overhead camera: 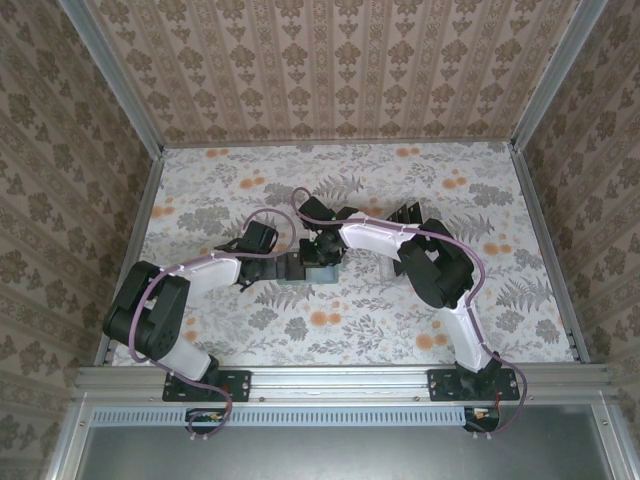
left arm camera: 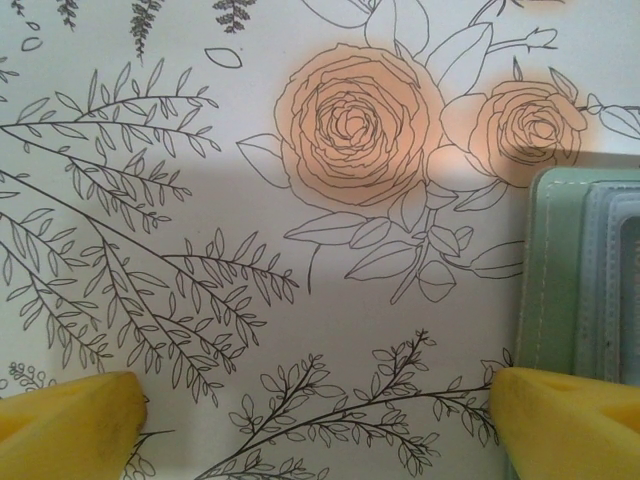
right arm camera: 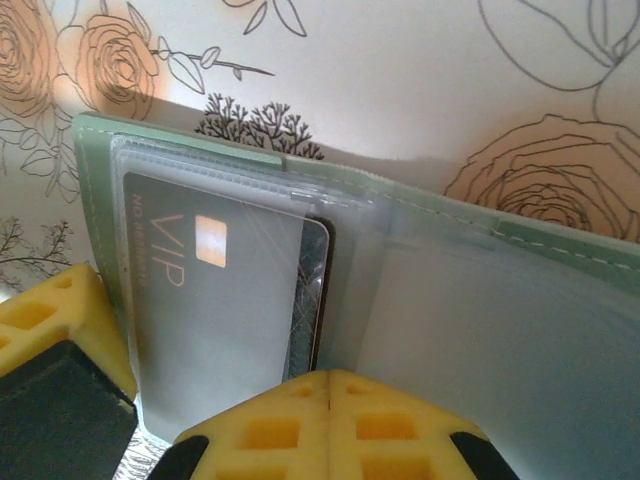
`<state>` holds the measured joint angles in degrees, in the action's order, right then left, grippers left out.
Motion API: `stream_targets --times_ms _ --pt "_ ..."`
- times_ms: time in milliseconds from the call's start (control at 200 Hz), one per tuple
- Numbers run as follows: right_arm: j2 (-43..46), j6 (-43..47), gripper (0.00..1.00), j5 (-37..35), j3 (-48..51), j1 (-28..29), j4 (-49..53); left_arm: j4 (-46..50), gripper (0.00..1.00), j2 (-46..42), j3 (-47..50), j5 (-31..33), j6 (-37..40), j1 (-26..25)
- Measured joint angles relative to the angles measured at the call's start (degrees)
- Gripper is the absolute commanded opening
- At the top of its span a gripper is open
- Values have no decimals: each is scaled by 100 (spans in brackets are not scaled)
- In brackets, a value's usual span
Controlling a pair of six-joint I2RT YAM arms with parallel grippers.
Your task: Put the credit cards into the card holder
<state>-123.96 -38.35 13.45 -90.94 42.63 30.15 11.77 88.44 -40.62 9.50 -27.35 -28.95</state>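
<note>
- Flowered cloth covers the table (overhead camera: 420, 190), and walls with patterned wallpaper stand on its left, far and right sides.
- Mid-table, between the two arms, lies the green card holder (overhead camera: 318, 274), opened flat.
- Low over the cloth, the left gripper (left arm camera: 320, 430) is empty with its jaws wide apart, one finger (left arm camera: 570, 420) at the card holder's left edge.
- Over the middle of the card holder, the right gripper (right arm camera: 330, 385) has its jaws pressed together; I cannot tell whether they pinch anything.
- One credit card (right arm camera: 220, 300), marked VIP, sits inside a clear sleeve (right arm camera: 480, 340) of the card holder.
</note>
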Motion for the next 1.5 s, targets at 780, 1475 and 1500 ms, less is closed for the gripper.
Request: stream_targets --times_ms 780,1475,1500 --pt "553 72 11 -11 861 -221 -293 227 100 -763 92 -164 0 210" --pt "601 151 6 50 409 -66 -323 289 100 -737 92 -160 4 243" --pt "579 142 6 57 387 -55 -323 289 100 -728 90 -157 4 269"
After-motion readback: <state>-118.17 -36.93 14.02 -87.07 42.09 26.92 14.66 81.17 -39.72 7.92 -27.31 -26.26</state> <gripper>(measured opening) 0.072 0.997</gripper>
